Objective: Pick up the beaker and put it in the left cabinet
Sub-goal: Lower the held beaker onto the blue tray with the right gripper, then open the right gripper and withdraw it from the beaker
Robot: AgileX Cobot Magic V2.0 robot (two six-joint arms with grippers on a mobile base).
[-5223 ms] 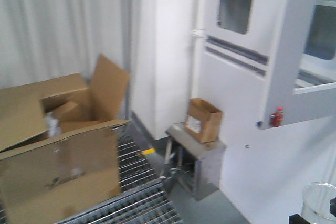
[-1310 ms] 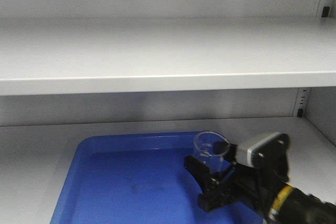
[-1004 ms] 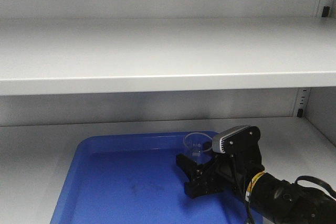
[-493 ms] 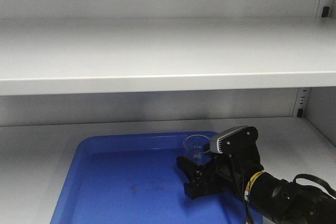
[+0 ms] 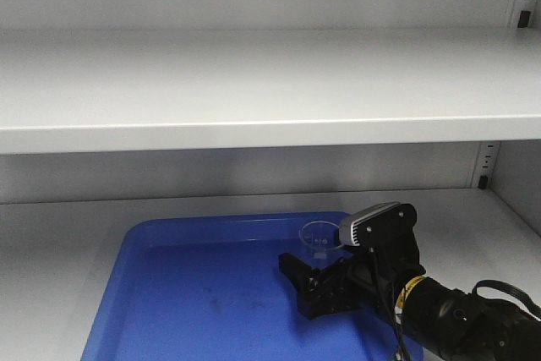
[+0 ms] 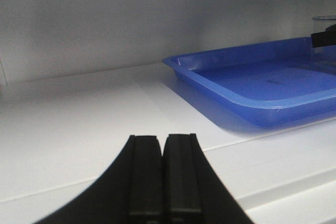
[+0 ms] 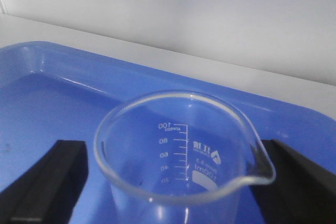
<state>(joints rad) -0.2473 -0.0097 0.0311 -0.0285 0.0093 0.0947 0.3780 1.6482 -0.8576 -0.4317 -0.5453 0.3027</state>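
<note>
Where right hand [image 7: 173, 179] spreads, beaker [image 7: 184, 153] upright between (untouched), blue tray [image 7: 63, 87] beneath.

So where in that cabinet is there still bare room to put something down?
The blue plastic tray lies bare left of the small clear glass beaker. The grey lower shelf lies bare left of the tray. It is crowded only around the right gripper, whose black fingers flank the beaker.
</note>
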